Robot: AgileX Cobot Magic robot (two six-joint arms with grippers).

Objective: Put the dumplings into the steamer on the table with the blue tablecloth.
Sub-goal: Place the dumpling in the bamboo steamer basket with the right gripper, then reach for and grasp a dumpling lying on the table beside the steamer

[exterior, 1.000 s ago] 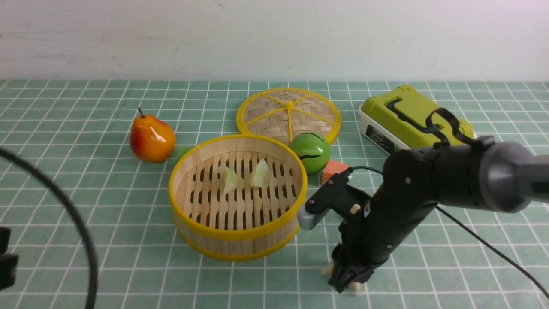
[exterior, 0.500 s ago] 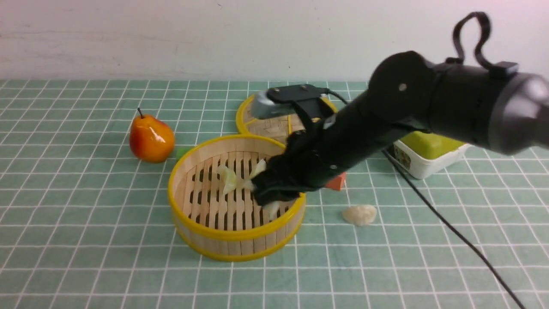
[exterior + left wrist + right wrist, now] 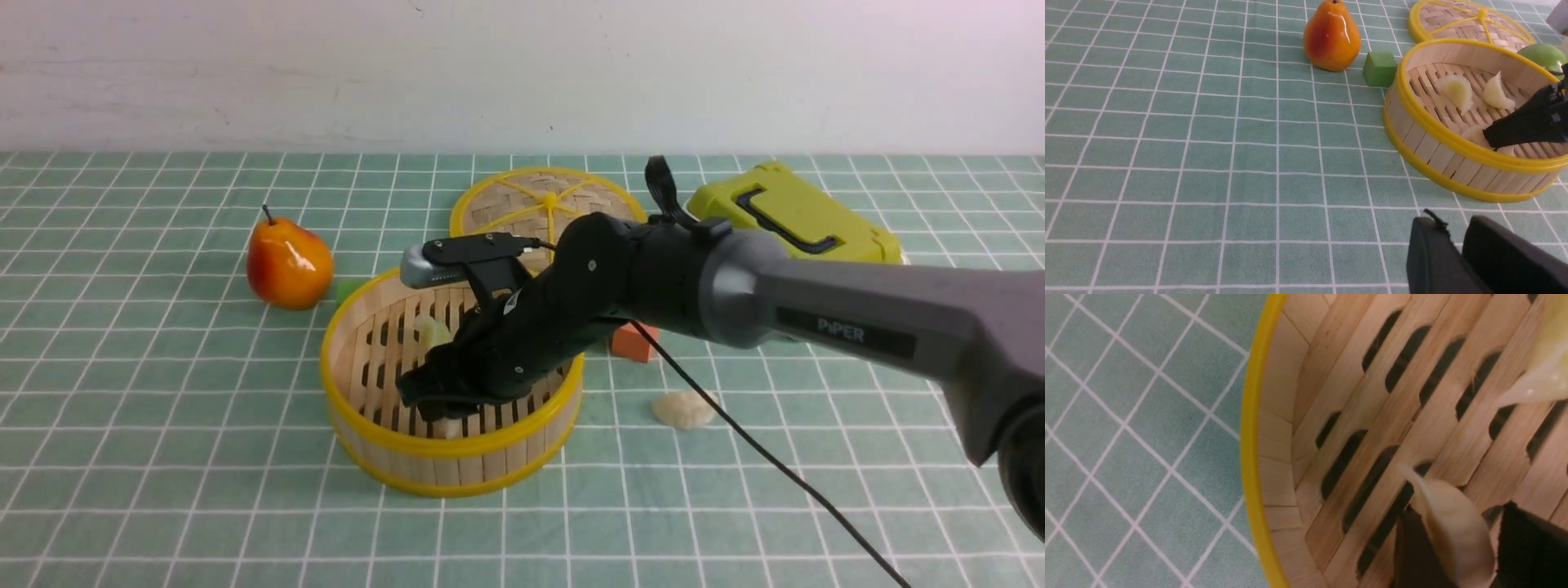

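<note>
Release step: my right tool sits inside the steamer, jaws parted around a loose dumpling. Next I lift clear and fetch the last dumpling, toward the bench's right edge.

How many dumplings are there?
4. One dumpling and another lie inside the steamer, a third sits there between the right end effector's fingers, and a fourth is outside on the tablecloth.
</note>
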